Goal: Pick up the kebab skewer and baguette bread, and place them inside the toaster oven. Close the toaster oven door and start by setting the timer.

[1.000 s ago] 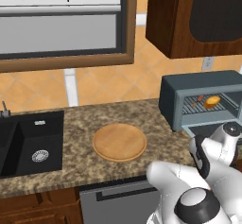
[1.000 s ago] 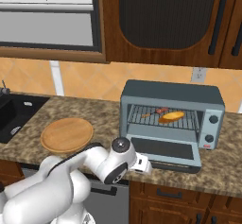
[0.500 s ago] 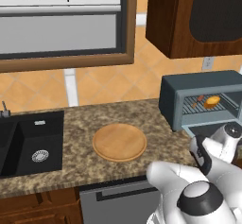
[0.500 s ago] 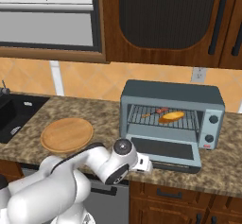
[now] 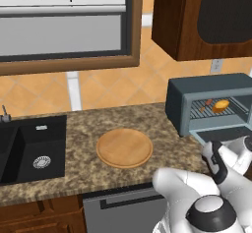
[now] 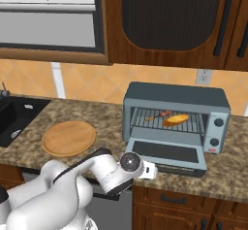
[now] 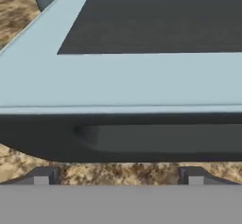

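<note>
Gripper (image 7: 118, 178): jaws wide, empty, low at the counter's front edge, now eased closer under the handle (image 7: 160, 138) of the dropped door (image 6: 167, 152); closing comes next.
Arm: folded low, hand level toward the door.
Toaster oven (image 6: 175, 115): baguette (image 6: 176, 120) and skewer (image 6: 162, 114) on its rack.

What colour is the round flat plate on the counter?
Light wooden brown round flat plate, clearest in the left base view.

The toaster oven door (image 7: 142, 76) lies open and flat above the speckled surface (image 7: 19, 10). Its bar handle (image 7: 160, 138) is just above the spread fingertips (image 7: 41, 176).
</note>
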